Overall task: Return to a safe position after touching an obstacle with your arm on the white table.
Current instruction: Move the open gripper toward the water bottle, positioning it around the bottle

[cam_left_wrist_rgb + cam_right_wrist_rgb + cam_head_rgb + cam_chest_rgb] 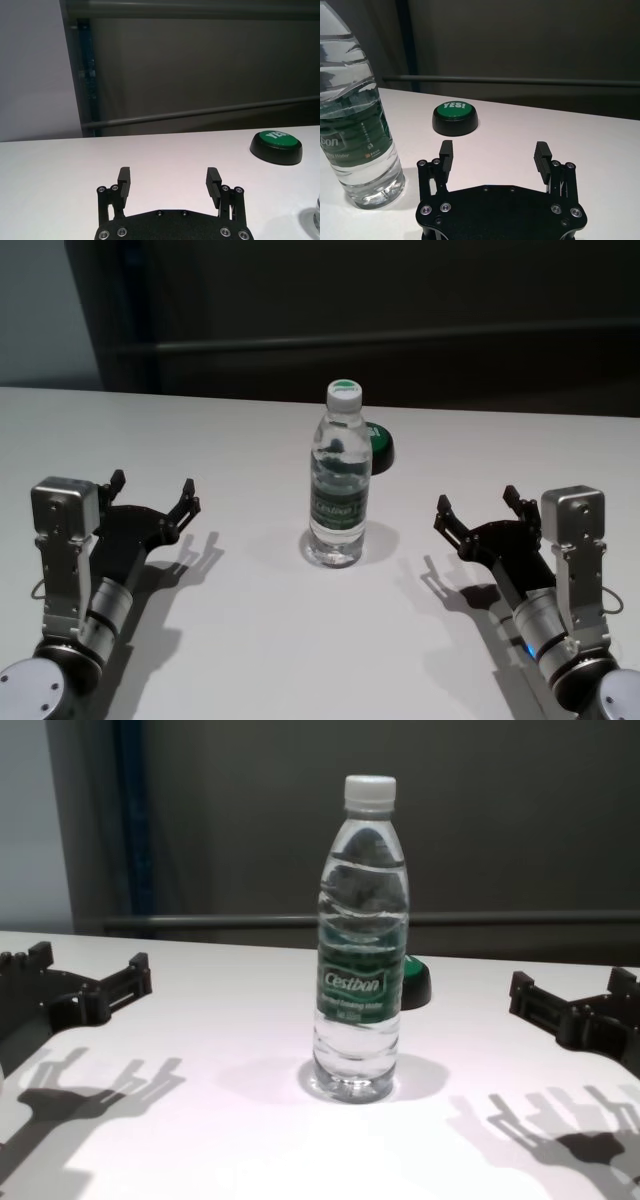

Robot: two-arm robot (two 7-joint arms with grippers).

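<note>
- The left gripper [153, 494] has its jaws wide open, with nothing between them. It hangs just above the table [250, 640], out at about 9 o'clock from the bottle [339, 480] and well apart from it.
- The right gripper [478, 508] also has its jaws wide open and holds nothing. It sits at about 3 o'clock from the bottle, well apart from it too.
- Both grippers throw dark shadows on the table under them.
- The bottle stands upright in the middle of the table, between the two grippers. No arm touches it. It is clear, with a white cap [343, 392] and a dark green label [352, 982].
- A button [455, 117], black with a green top that says "YES!", lies at about 1 o'clock behind the bottle, close to it.
- Past the far edge of the table is a dark wall [400, 300] with a grey rail [520, 80].
</note>
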